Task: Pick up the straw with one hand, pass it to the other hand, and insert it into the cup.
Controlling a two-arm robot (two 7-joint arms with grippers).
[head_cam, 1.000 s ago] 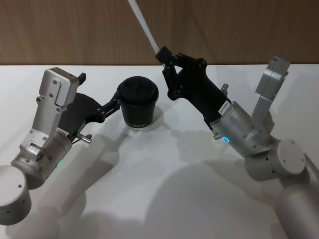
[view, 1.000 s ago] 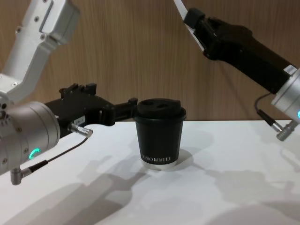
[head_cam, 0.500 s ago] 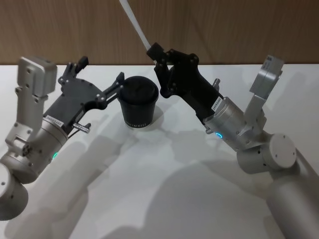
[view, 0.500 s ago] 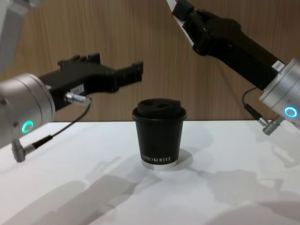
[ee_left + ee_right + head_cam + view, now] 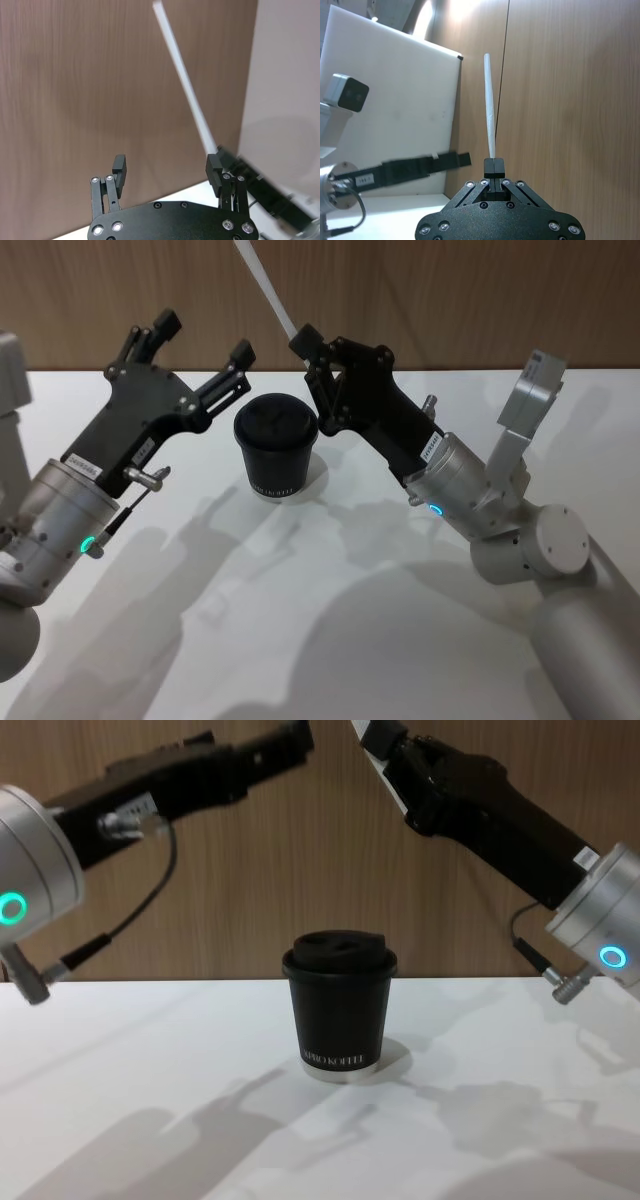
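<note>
My right gripper [image 5: 305, 340] is clamped shut on the straw [image 5: 265, 285], pinching it close to its lower end. Nearly the whole white length runs out beyond my fingertips, slanting up, away from me and toward my left until it passes the top edge of the head view. From my right wrist the straw stands straight out from the closed tips, and its free end shows against the wood-panelled wall [image 5: 450, 300]. My left gripper [image 5: 203, 337] is raised at about the same height, spread wide with nothing between its fingers [image 5: 120, 167]. It points toward the straw from my left side. In the head view there is a gap between my nearer left fingertip and the straw, so the two are near each other but apart. The straw lies to the right of that open hand, not inside it. From my left wrist the straw's lower part lines up just above one fingertip, with my right gripper dark behind it, and I cannot judge the depth there. The cup [image 5: 276, 445] stands upright on the white table [image 5: 330, 620] with its black lid on, between my two arms and lower than both hands. In the chest view both grippers hang well above the lid. My right fingertips sit above the cup and a little to its right, and my left fingertips sit above it and a little to its left.
</note>
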